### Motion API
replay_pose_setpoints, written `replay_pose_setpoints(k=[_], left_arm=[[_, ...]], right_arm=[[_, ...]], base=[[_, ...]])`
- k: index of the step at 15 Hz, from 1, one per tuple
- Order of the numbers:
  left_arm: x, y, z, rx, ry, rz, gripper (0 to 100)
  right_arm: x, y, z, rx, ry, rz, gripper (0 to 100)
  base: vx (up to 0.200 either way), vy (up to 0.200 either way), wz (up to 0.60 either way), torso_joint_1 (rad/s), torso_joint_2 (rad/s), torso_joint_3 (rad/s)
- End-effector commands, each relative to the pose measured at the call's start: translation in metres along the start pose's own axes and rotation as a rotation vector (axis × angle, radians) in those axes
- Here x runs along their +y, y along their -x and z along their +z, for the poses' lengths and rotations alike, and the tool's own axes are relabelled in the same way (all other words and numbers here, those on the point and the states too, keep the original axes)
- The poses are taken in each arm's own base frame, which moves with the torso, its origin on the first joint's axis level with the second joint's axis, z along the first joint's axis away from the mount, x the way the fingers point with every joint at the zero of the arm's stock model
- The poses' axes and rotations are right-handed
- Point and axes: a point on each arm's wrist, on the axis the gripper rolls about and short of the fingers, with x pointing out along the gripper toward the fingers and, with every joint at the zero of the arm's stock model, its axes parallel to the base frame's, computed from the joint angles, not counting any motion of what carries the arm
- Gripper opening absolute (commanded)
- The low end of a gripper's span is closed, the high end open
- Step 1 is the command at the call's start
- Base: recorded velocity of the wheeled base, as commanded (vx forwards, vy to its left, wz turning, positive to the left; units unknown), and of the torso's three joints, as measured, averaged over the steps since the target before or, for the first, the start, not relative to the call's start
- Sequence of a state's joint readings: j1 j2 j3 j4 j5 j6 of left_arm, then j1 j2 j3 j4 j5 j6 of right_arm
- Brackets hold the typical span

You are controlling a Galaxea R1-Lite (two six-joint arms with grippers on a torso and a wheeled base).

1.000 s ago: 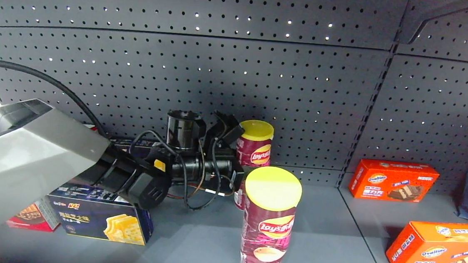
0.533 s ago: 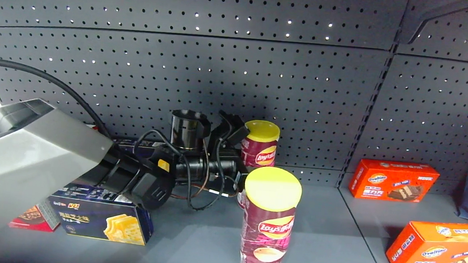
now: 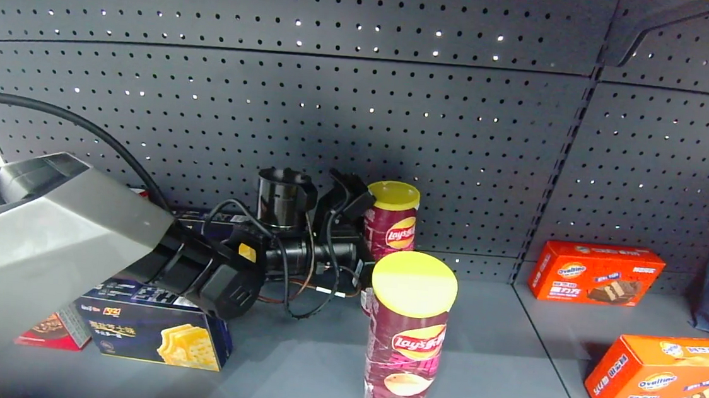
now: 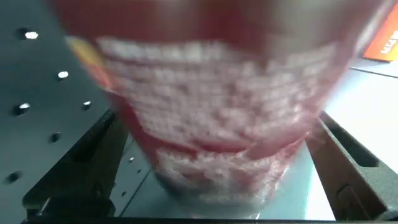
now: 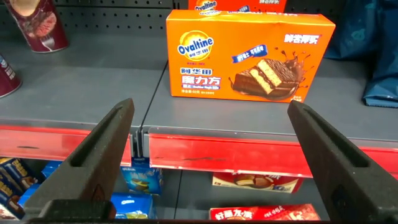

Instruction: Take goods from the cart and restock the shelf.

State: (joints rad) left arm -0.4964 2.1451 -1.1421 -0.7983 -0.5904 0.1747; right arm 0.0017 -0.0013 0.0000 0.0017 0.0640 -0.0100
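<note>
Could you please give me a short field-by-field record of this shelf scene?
Left gripper: open around rear can, near the back panel
Front can: upright on the shelf, untouched
Right gripper: open, facing an orange box
Blue box: lying left of the cans

Dim shelf (image 3: 493,362), bright pinpricks through the pegboard (image 3: 360,130), soft shadow beside the front orange box (image 3: 669,375)

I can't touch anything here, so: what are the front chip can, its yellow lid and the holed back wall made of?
Front chip can: probably cardboard under a glossy printed wrap, judging by its sheen. Yellow lid: likely smooth plastic, evenly coloured. Back wall: seemingly matt grey painted metal, punched with regular holes.
</note>
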Motion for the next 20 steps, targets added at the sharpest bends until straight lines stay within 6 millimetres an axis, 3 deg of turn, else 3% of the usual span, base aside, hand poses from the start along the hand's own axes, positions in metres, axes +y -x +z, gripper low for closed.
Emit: replay_pose_setpoints(k=[1, 7, 10, 20], left_arm=[[0.000, 0.012, 0.003, -0.001, 0.003, 0.013, 100], [-0.001, 0.050, 0.001, 0.024, 0.023, 0.099, 100], [-0.003, 0.052, -0.001, 0.054, 0.029, 0.206, 100], [-0.003, 0.052, -0.002, 0.060, 0.026, 0.247, 100]], right_arm=[[0.000, 0.000, 0.000, 0.001, 0.001, 0.000, 100], [0.000, 0.000, 0.000, 0.001, 0.001, 0.000, 100], [0.000, 0.000, 0.000, 0.001, 0.001, 0.000, 100], [0.000, 0.000, 0.000, 0.001, 0.001, 0.000, 100]], base=[[0.000, 0.000, 0.00, 0.000, 0.00, 0.000], [0.000, 0.000, 0.00, 0.000, 0.00, 0.000], [0.000, 0.000, 0.00, 0.000, 0.00, 0.000], [0.000, 0.000, 0.00, 0.000, 0.00, 0.000]])
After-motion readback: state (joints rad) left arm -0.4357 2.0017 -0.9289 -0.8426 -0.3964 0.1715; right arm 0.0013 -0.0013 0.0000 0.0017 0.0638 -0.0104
